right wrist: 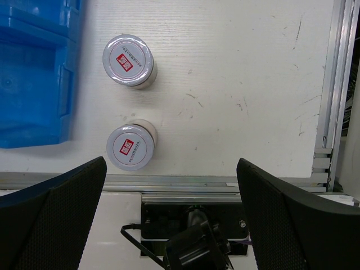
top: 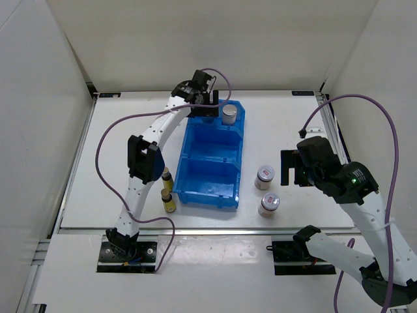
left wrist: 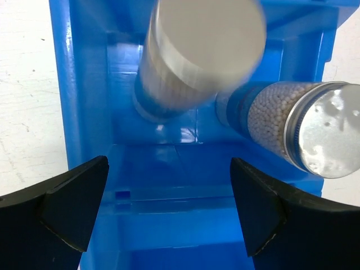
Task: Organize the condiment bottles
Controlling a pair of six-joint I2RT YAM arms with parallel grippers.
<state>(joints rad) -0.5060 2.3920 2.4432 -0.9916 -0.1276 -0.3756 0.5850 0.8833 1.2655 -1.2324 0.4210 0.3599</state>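
**Two shakers in the far compartment, four bottles not yet sorted**

Two silver-capped shakers sit in the compartment of the blue bin closest to the far edge of the surface. My left wrist camera looks down at a slant on them. One shaker is blurred and upright, and the other shaker stands upright near the right wall, its white grains showing through the glass. My left fingers hang above that compartment, spread wide and holding nothing.

My right fingers are spread just as wide, also empty, over the near right part of the surface. Below them two jars with red-marked pale lids stand upright, close together but apart. One jar is just right of the bin, and the other jar is by the near edge.

Two tiny amber bottles stand just left of the bin towards the near edge, close beside my left arm.

I judge the shaker step to be at its end. The middle and near compartments look empty. Next, my right fingers need to drop over one jar, close around its sides and carry it left into an open compartment. My left fingers need to lift clear of the bin wall first, then reach back for the amber pair.
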